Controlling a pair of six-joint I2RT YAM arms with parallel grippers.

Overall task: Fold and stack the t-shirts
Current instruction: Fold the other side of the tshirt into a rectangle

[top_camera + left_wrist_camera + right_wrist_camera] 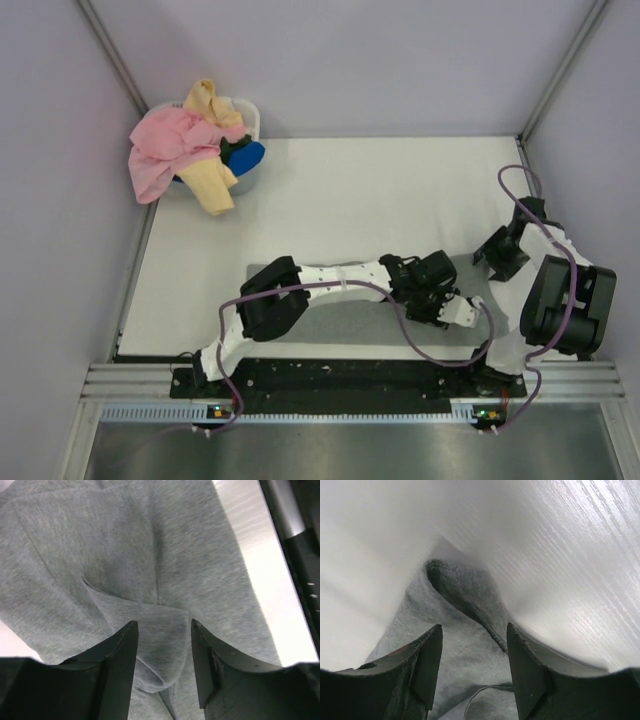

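Grey shirt (100, 555) bunched and creased by the near edge, toward the right corner; not yet folded. Left gripper (162, 625) and right gripper (475, 627) both part-spread, grey cloth between the fingers; pinching or just hovering, cannot tell. Pink shirt (165, 145), yellow shirt (210, 185), blue shirt (245, 157) heaped in basket (252, 115), far-left corner. No stack begun; nearly everything left.

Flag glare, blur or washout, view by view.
Top external: even light, sharp, faint arm shadows on the table. Left wrist: grey t-shirt crisp, bare table strip at right blown out. Right wrist: table overexposed and blurred up top; the shirt's edge holds focus.
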